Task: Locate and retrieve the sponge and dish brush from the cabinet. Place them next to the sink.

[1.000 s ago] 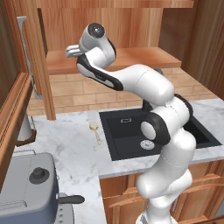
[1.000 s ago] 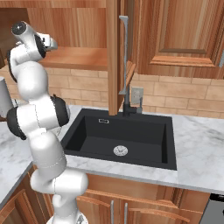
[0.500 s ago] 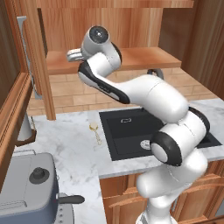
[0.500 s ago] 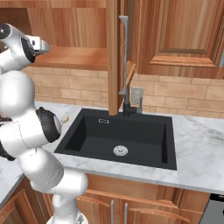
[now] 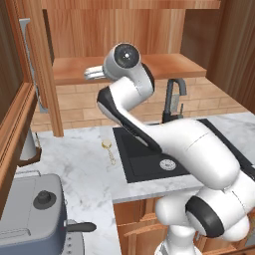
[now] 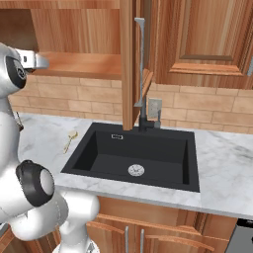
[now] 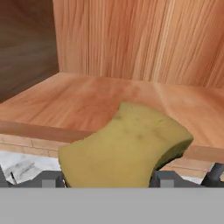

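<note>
In the hand view, closest to the camera, the gripper [image 7: 108, 180] is closed around the sponge [image 7: 124, 146], a yellowish olive block that sits between the two dark finger bases [image 7: 52, 178] and bulges up over them. Just past the sponge is the front lip of the cabinet shelf [image 7: 83, 103], flat reddish-brown wood, with the cabinet's panelled back wall rising behind it; the sponge is at or just in front of that lip, and whether it touches the wood cannot be told. Below the lip, a strip of brick wall and a patch of white marble counter [image 7: 22, 166] show at lower left. From the left base view, a grey appliance [image 5: 30, 214] sits nearest, at the bottom left on the counter. The white arm [image 5: 164, 144] rises from the lower right, bends over the black sink [image 5: 149, 159] and reaches up to the shelf edge, where its grey hand end [image 5: 94, 73] sits. The dish brush [image 5: 108, 149] lies flat on the marble just left of the sink, its round cream head farther from the camera than its thin handle. The black faucet [image 5: 174, 99] stands behind the basin. In the right base view, the open cabinet door [image 6: 129, 64] hangs edge-on above the sink with its long grey bar handle [image 6: 141, 64].
</note>
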